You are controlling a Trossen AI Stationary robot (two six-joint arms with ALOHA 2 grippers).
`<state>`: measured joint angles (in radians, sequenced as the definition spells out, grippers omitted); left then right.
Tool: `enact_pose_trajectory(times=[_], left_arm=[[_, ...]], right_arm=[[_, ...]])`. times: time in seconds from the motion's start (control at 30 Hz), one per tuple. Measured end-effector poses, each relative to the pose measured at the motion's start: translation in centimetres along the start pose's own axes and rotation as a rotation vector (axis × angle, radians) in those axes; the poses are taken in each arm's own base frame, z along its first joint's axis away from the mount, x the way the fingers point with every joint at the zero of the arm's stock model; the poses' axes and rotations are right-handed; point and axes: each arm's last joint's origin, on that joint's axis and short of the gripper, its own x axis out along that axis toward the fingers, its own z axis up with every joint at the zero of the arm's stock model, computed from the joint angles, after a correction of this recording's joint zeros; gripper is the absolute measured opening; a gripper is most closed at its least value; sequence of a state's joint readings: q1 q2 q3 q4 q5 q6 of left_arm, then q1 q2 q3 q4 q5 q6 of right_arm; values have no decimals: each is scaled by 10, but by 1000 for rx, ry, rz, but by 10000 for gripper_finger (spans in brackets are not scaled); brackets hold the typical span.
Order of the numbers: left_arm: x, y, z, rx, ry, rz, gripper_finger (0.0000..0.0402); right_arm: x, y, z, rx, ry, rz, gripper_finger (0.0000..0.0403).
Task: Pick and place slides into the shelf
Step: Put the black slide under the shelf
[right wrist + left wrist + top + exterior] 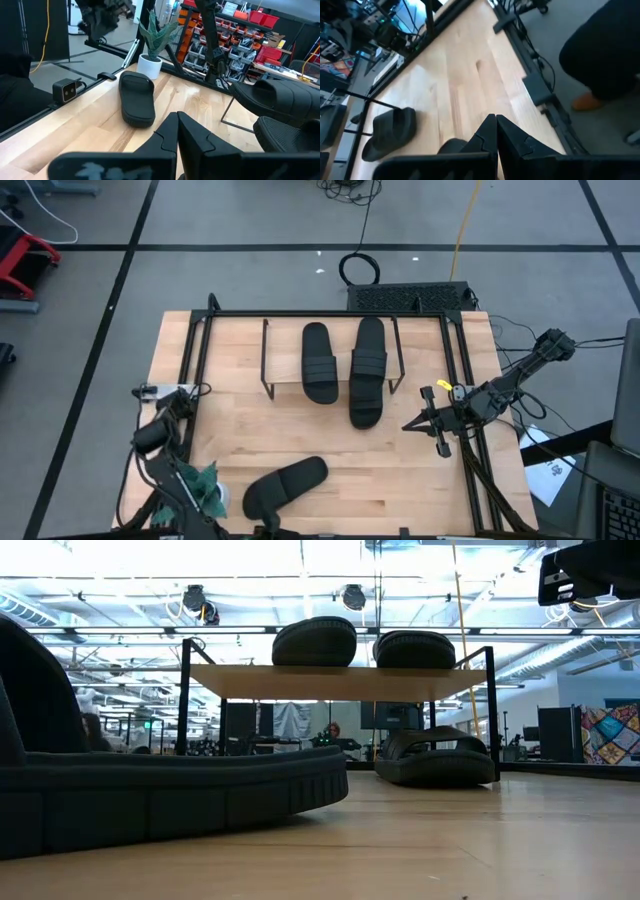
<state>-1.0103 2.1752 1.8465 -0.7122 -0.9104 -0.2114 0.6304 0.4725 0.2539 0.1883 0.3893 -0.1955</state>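
Two black slides [320, 363] [368, 350] lie side by side, soles down, on the shelf's [340, 682] wood top. A third slide [435, 755] rests on the table under the shelf's right side, its end poking out toward the near edge [365, 412]. The fourth slide [285, 485] lies sole down on the table by the near edge and fills the low view's left [150, 790]. My right gripper [412, 425] [176, 117] hovers shut to the right of the shelf, pointing left. My left gripper [172, 410] [495, 119] moves, shut, at the table's near edge.
A small green plant in a white pot [150, 65] [205, 485] stands near the left near corner, beside the loose slide. Black rails [200, 360] frame the tabletop. Bare wood [400, 480] lies between the shelf and the near edge. A small camera [65, 90] sits at the table's near edge.
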Motion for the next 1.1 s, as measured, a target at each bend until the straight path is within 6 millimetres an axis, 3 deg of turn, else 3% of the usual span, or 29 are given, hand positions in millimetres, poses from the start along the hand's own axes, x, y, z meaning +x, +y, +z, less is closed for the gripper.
enact_pose_trajectory(times=[0.17, 0.4, 0.7, 0.93, 1.1], left_arm=[[8, -15, -10, 24, 41, -24, 15], [6, -17, -22, 7, 145, -89, 98], [8, -14, -30, 196, 219, -144, 176], [7, -11, -36, 378, 263, -161, 208], [8, -8, -39, 453, 311, -218, 212]], right_arm=[[0, 0, -1, -2, 8, 2, 0], [0, 0, -1, 57, 8, 1, 0], [0, 0, 0, 78, 3, -3, 0], [0, -1, 2, 130, -18, -19, 0], [0, -4, 1, 202, -1, -132, 0]])
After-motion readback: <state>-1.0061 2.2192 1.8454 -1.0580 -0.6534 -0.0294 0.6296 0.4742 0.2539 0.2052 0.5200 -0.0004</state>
